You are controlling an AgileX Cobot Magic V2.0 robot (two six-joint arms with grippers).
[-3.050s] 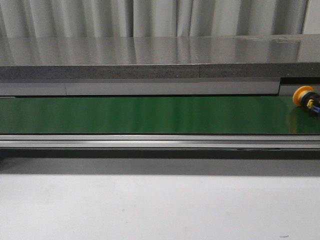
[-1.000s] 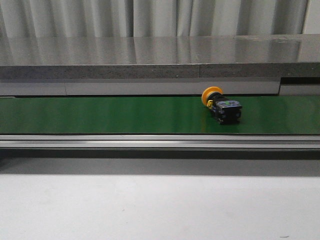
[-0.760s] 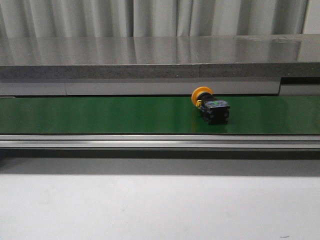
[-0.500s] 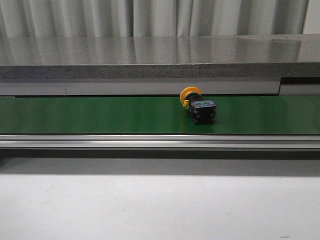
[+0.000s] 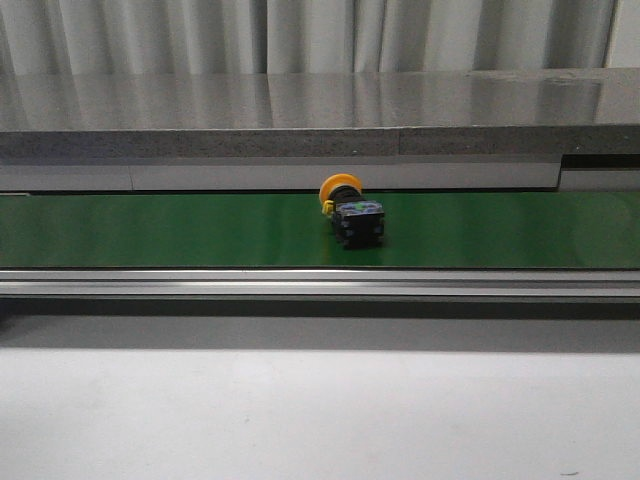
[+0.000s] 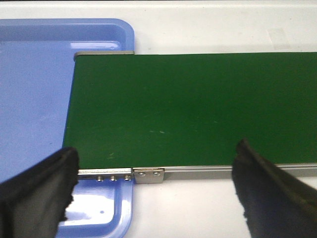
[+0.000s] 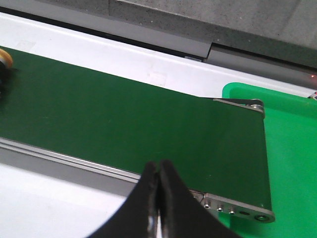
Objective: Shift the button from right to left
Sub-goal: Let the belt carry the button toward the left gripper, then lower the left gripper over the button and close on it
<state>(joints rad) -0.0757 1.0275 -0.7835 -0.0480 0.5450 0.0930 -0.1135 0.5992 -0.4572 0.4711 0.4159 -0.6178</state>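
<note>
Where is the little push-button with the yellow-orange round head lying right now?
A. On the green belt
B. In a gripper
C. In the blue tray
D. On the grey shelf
A: the push-button lies on its side on the green belt, with no gripper touching it.

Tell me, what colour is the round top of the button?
Yellow-orange. The button shows best in the front view.
</note>
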